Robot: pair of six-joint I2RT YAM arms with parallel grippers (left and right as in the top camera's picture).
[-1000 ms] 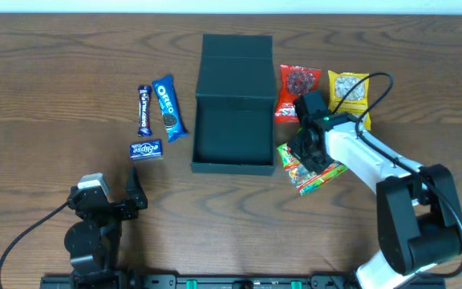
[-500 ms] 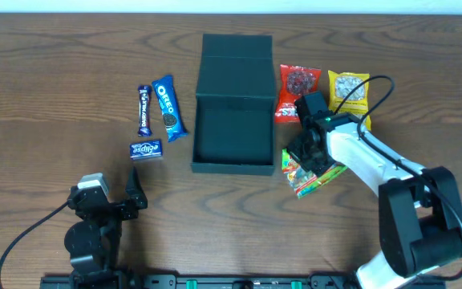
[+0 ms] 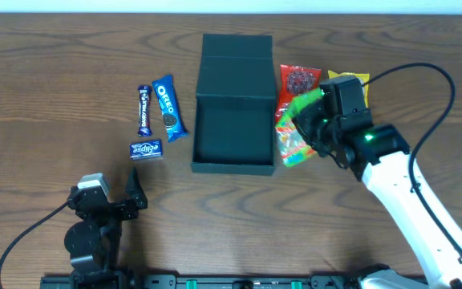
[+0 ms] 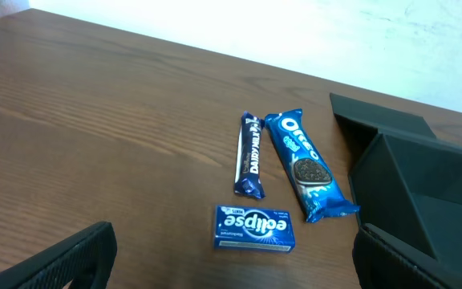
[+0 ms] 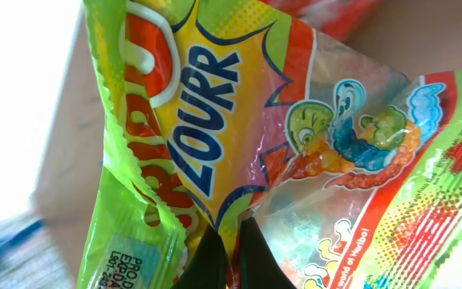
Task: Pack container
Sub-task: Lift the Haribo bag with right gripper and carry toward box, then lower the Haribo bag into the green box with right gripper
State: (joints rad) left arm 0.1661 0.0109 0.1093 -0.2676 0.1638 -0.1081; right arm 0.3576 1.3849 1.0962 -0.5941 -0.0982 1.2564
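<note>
1 container (image 3: 236, 56), 5 loose snacks (image 3: 168, 107), 1 gummy packet (image 3: 293, 135) in pinch of right tool (image 5: 231, 253); left tool (image 4: 235, 277) wide

**Sour candy packet lifted from the table**

The right gripper (image 3: 318, 127) has closed its jaws on the sour candy packet (image 3: 293, 132) and raised it. Before, the packet lay flat on the table, to the right of the front right corner of the container (image 3: 233, 168). Now it hangs crumpled just beside the container's right wall. The right arm has stretched out and now covers part of the yellow packet (image 3: 347, 78).
</note>
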